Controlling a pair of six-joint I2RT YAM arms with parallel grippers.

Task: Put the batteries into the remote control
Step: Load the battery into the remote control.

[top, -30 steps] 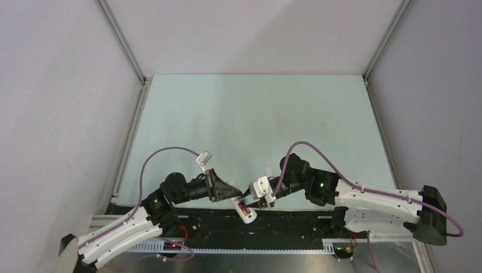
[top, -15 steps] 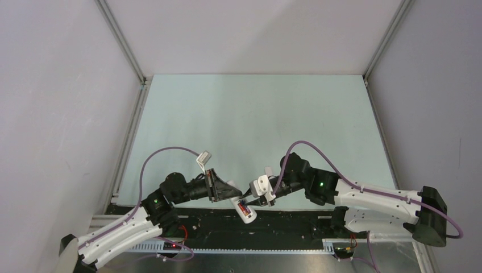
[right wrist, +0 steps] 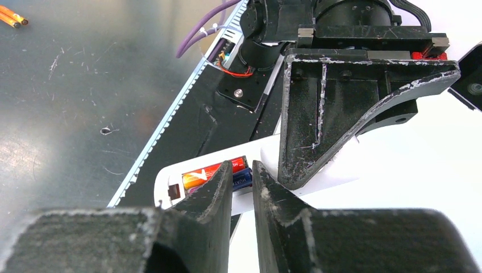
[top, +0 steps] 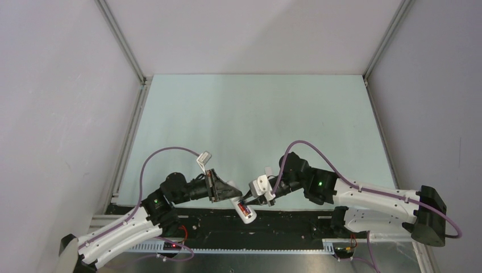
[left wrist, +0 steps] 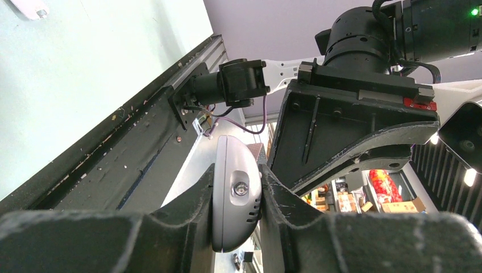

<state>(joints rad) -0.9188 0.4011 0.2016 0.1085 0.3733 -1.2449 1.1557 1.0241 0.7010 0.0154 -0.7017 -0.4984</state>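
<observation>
Left claw [left wrist: 237, 190] clamps the remote [left wrist: 229, 162]; right claw [right wrist: 241, 168], grip indeterminate, sits at its bay [right wrist: 175, 192] holding red battery [right wrist: 206, 174] and blue battery [right wrist: 243, 180].

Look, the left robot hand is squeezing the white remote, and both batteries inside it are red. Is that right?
Not quite. The left gripper does squeeze the white remote, but the batteries are not both red: a red-orange battery lies beside a dark blue battery inside it. The right wrist view shows this.
</observation>
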